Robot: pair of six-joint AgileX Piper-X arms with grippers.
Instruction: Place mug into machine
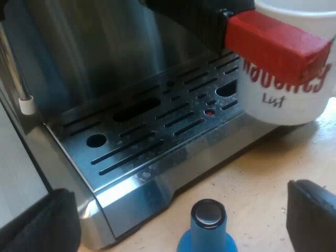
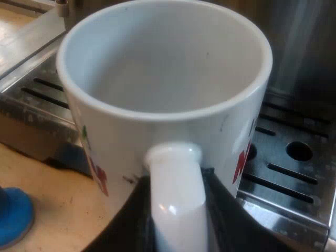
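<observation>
The right gripper (image 2: 176,210) grips the empty mug (image 2: 163,79) by its handle at the edge of the drip tray (image 1: 157,126), while the left gripper (image 1: 177,215) gapes open over a blue tamper (image 1: 207,231)

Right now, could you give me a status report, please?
Left gripper open near blue tamper. Right gripper shut on mug, at drip tray edge. Red handle end beside rim.

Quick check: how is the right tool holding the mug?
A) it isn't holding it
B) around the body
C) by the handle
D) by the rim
C: the right tool has its black fingers clamped on either side of the mug handle.
</observation>
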